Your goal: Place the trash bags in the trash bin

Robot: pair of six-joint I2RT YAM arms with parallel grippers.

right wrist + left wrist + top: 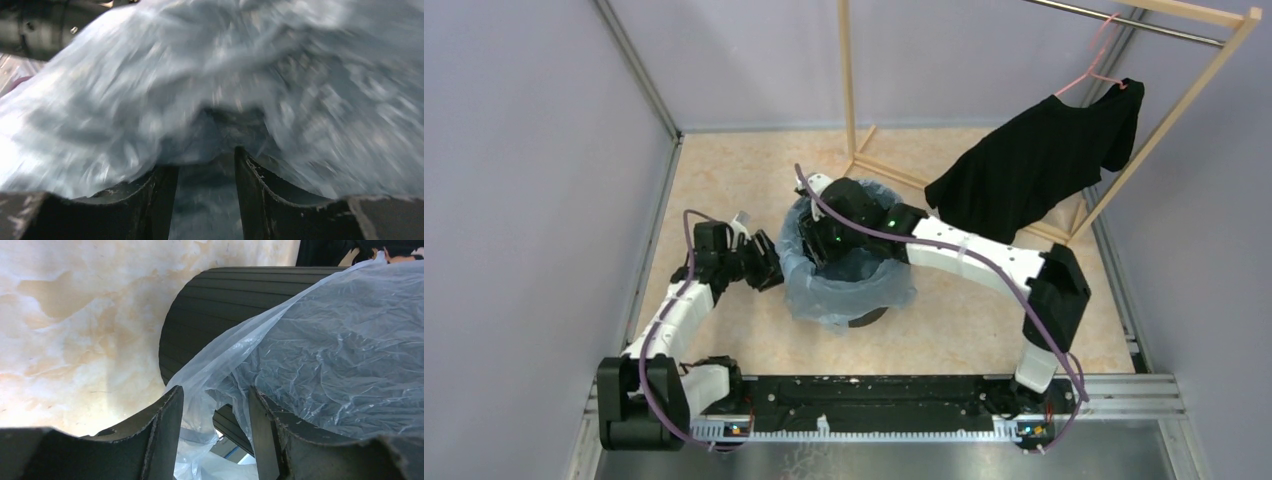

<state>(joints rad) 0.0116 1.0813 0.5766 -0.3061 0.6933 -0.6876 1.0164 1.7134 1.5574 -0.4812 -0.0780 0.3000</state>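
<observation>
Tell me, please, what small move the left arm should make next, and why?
Probably close the left gripper on the thin translucent pale blue plastic bag. Its fingers stand apart with loose film between them, beside the round black plastic bin, while the right gripper is inside the bag-lined mouth. A grip would let it tug the overhang down.

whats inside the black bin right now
The pale blue trash bag lines the bin, film spilling over its rim, and the right gripper reaches into the opening. The bottom is hidden beneath them.
</observation>
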